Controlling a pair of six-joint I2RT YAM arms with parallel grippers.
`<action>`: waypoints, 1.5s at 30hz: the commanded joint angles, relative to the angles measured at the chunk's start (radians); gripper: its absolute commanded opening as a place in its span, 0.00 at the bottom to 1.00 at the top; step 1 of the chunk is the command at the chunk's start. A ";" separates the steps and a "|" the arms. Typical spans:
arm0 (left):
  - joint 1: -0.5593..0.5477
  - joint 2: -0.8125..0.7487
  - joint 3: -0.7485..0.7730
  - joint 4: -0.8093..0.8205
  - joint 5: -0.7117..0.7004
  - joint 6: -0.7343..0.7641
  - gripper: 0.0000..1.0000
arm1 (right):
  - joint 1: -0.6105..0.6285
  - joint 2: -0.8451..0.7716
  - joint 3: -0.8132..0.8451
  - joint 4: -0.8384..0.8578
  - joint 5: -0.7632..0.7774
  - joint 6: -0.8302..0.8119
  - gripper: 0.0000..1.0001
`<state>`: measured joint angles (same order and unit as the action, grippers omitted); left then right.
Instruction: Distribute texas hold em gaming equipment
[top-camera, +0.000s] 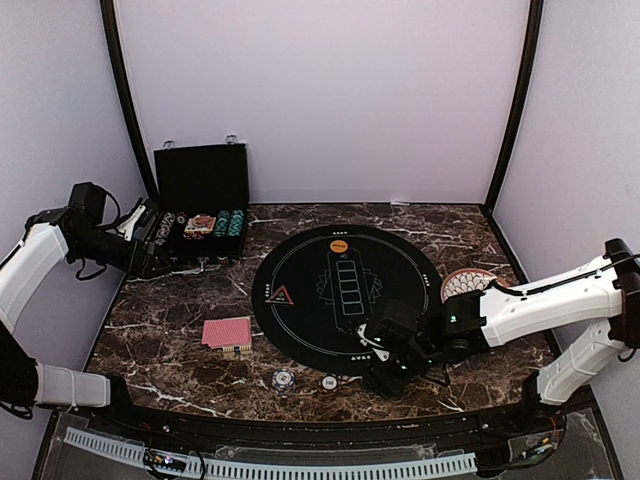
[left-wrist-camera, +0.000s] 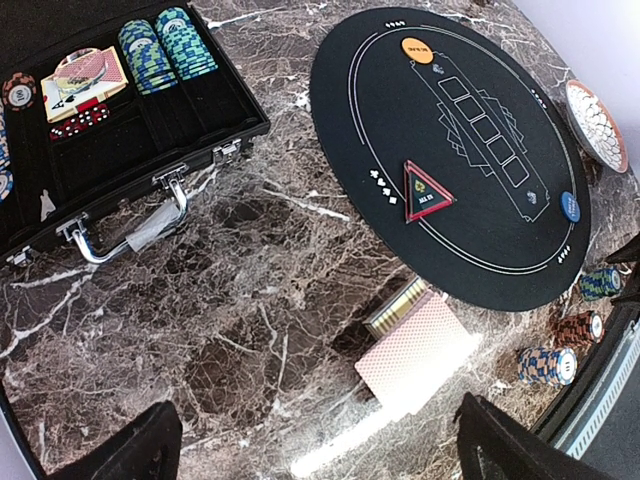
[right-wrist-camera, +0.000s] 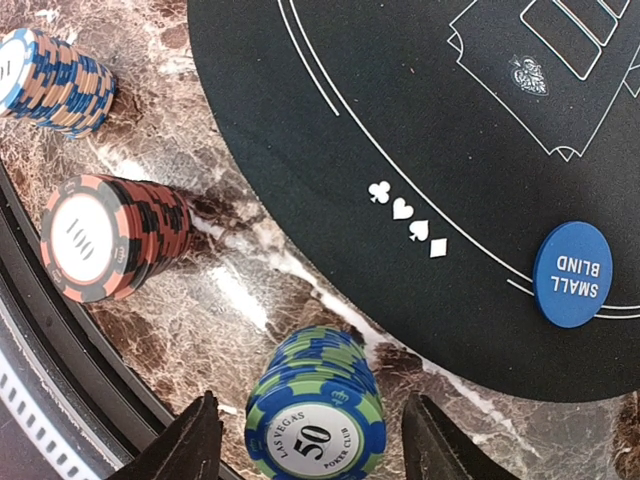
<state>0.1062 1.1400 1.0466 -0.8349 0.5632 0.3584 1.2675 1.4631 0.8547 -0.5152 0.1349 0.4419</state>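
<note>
Wide apart and holding nothing, my left hand (left-wrist-camera: 318, 415) hovers over the marble desk (left-wrist-camera: 250, 290). The black case (left-wrist-camera: 150, 140) lies open close by on the left, with teal and blue chip rows (left-wrist-camera: 165, 50) and a few cards (left-wrist-camera: 85, 80) inside. In front of my spread fingers, toward the right one, the red-backed deck (left-wrist-camera: 415, 350) rests on the desk just beside the round black mat (left-wrist-camera: 480, 250). An orange button (left-wrist-camera: 418, 49) sits at the mat's far rim and a red triangle marker (left-wrist-camera: 427, 190) on its left part. Further right, off the mat's near edge, stand the blue-and-orange stack (right-wrist-camera: 55, 75), the red-and-black stack (right-wrist-camera: 110, 240) marked 100 and the green-and-blue stack (right-wrist-camera: 315, 425) marked 50. My right hand (right-wrist-camera: 310, 400) straddles the green-and-blue stack, partly spread, a thin gap showing on each side; it grips nothing. The small-blind button (right-wrist-camera: 572, 273) lies near that stack on the mat's rim.
</note>
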 joint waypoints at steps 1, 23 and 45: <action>-0.007 -0.029 0.028 -0.006 0.024 0.001 0.99 | -0.008 0.011 0.023 0.023 0.001 -0.005 0.61; -0.008 -0.015 0.062 -0.011 0.025 -0.002 0.99 | -0.020 0.018 0.004 0.038 -0.043 -0.018 0.53; -0.010 -0.008 0.085 -0.017 0.035 -0.008 0.99 | -0.035 0.028 -0.022 0.052 -0.043 -0.030 0.50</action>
<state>0.1017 1.1336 1.0992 -0.8364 0.5701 0.3550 1.2404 1.4773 0.8436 -0.4885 0.1001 0.4202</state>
